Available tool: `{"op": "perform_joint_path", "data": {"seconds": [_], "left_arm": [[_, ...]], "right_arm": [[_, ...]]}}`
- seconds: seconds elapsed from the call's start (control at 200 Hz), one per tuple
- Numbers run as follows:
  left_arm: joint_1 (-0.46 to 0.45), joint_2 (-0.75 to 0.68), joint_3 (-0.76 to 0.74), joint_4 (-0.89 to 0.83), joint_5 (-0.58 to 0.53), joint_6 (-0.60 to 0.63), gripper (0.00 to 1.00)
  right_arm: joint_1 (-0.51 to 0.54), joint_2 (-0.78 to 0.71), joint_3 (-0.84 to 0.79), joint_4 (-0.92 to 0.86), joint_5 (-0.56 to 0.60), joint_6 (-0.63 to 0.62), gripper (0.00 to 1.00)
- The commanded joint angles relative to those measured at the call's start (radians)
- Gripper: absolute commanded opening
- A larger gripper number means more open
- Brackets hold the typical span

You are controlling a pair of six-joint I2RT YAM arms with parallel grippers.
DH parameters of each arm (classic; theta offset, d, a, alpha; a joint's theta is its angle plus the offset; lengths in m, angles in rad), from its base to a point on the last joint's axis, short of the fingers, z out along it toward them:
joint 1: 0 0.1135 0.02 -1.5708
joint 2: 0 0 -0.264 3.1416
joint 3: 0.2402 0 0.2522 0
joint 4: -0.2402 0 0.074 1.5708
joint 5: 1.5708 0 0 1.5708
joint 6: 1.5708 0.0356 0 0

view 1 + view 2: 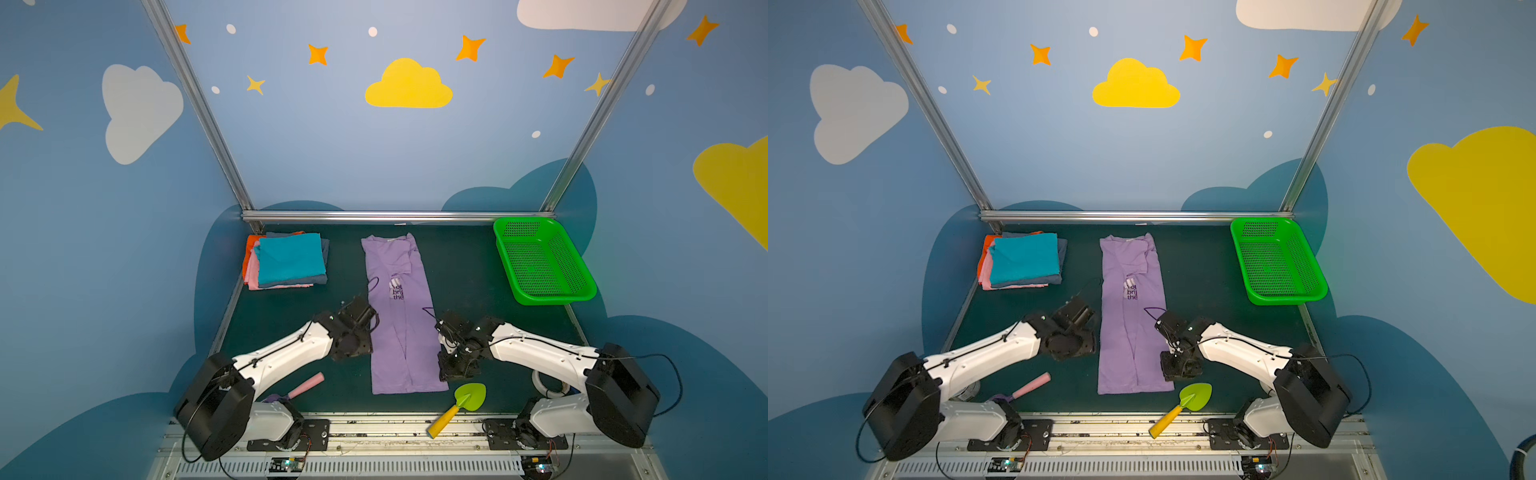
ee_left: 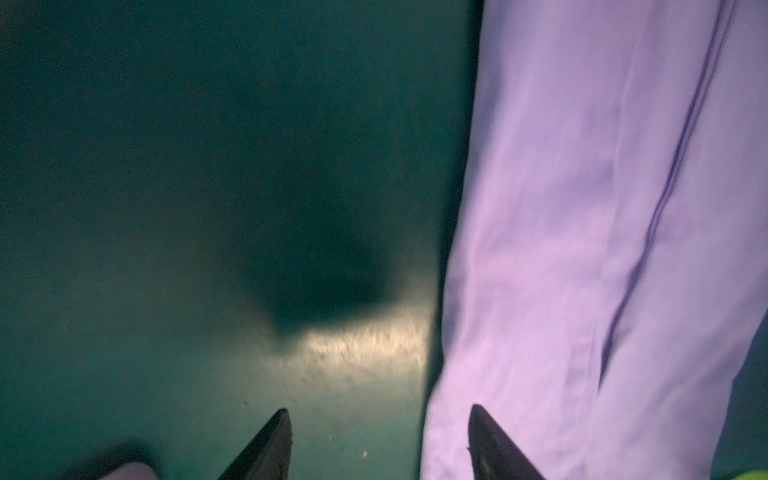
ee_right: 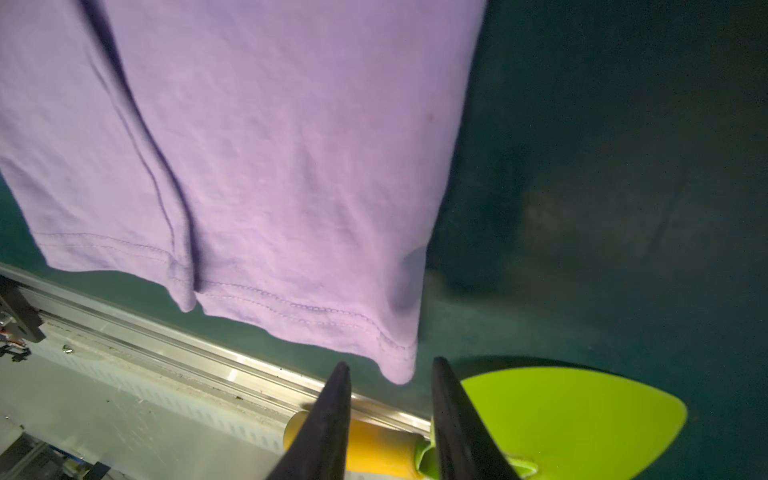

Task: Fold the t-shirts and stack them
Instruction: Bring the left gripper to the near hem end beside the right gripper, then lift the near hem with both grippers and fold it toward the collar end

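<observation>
Flat on the dark green bench [image 1: 465, 270], between the two pairs of jaws in both top views: lavender t-shirt [image 1: 397, 340] [image 1: 1129, 332]. Folded into a long narrow strip, sides turned in, collar at the end far from the jaws, hem at the near end, dark lettering partly showing mid-length.

Left jaws: apart, clamped on nothing. In the left wrist view, one black fingertip [image 2: 274, 440] over bare bench [image 2: 166, 166], second fingertip [image 2: 494, 449] over the edge of the lavender t-shirt [image 2: 582, 249], the long side edge of the cloth running through the gap. Contact with the cloth: cannot tell.

Right jaws: apart by a narrower gap, nothing gripped. In the right wrist view, hem corner of the lavender t-shirt [image 3: 270, 166] just ahead of the tips, roughly in line with the gap, not between them. Close under and beside these jaws: toy shovel [image 3: 573, 415] [image 1: 469, 397], lime-green blade, yellow handle, next to the front rail.

Well beyond the left jaws, at the far corner: stack of folded t-shirts [image 1: 289, 259], teal on top, grey-blue, pink and orange edges showing beneath. Well beyond the right jaws, at the opposite far corner: green basket [image 1: 567, 259]. Behind the left jaws, beside that arm: pink-handled tool [image 1: 307, 384].
</observation>
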Motion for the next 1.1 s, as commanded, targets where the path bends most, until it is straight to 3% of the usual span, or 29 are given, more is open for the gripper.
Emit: {"op": "perform_joint_path", "data": {"seconds": [0.0,0.285,0.401,0.616,0.701,0.931,1.006,1.097], "left_arm": [[-0.074,-0.035,-0.054,0.066,0.041,-0.123,0.71],[-0.186,0.055,-0.095,0.097,0.095,-0.185,0.66],[-0.195,0.034,-0.143,0.094,0.129,-0.212,0.57],[-0.203,0.01,-0.23,0.186,0.165,-0.276,0.56],[-0.214,0.047,-0.217,0.217,0.178,-0.28,0.48],[-0.257,0.165,-0.134,0.187,0.233,-0.254,0.11],[-0.26,0.157,-0.109,0.132,0.222,-0.24,0.05],[-0.251,0.136,-0.071,0.025,0.155,-0.234,0.04]], "right_arm": [[-0.005,-0.016,-0.034,0.035,-0.025,0.04,0.37],[0.001,0.036,-0.117,0.136,-0.069,0.079,0.35],[0.003,0.037,-0.122,0.158,-0.077,0.087,0.35],[0.003,0.056,-0.106,0.157,-0.07,0.076,0.32],[0.002,0.066,-0.105,0.159,-0.072,0.076,0.31],[0.002,0.09,-0.103,0.171,-0.08,0.078,0.23],[-0.002,0.088,-0.096,0.169,-0.091,0.077,0.13],[-0.021,0.067,-0.055,0.143,-0.101,0.055,0.03]]}}
